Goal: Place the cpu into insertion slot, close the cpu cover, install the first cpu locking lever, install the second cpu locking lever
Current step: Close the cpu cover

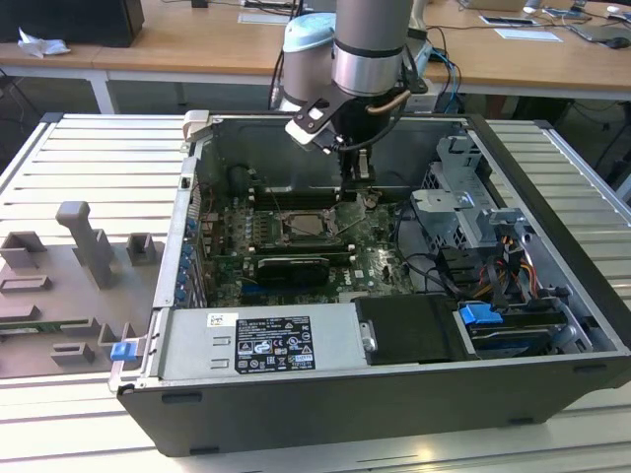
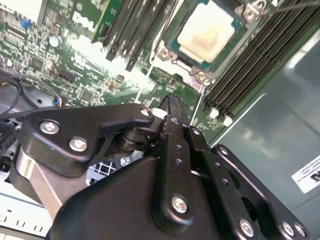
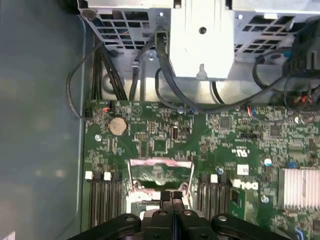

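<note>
Above the middle of the green board, the end effector hangs clenched, grasping nothing I can see. Just beside it the cpu cover stands raised, while the cpu lies in the insertion slot. I judge the cover light, thin and stiff, best pushed at its free edge.

A black label crowded with white print and small marks lies on the silver power supply in the exterior view, and its lines are too small to make out. In the second wrist view, bold white letters are printed on the green circuit board, across the black memory slots from the insertion slot. A white sticker with black print sits on the grey case wall.
</note>
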Action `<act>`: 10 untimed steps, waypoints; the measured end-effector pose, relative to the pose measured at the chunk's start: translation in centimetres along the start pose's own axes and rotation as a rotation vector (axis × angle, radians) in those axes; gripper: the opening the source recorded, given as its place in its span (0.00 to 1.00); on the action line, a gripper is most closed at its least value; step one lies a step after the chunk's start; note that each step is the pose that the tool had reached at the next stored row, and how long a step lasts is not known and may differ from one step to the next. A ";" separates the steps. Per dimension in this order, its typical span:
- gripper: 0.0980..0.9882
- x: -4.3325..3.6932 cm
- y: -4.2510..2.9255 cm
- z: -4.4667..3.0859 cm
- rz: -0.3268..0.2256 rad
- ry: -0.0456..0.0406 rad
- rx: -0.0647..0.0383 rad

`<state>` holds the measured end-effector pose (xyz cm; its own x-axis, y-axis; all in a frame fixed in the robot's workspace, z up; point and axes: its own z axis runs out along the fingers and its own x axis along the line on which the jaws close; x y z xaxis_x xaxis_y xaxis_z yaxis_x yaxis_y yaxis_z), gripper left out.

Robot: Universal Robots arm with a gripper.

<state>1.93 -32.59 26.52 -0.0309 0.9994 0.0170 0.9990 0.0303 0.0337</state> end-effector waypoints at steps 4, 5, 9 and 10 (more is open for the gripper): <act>0.01 0.68 1.81 0.70 0.000 -0.0002 0.000; 0.01 0.85 2.47 0.94 -0.001 -0.0006 0.000; 0.01 0.94 3.12 1.03 -0.001 -0.0012 0.000; 0.01 0.96 3.33 1.06 -0.001 -0.0011 0.000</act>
<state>5.27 -31.51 25.59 -0.0323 0.9994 0.0158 0.9989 0.0318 0.0336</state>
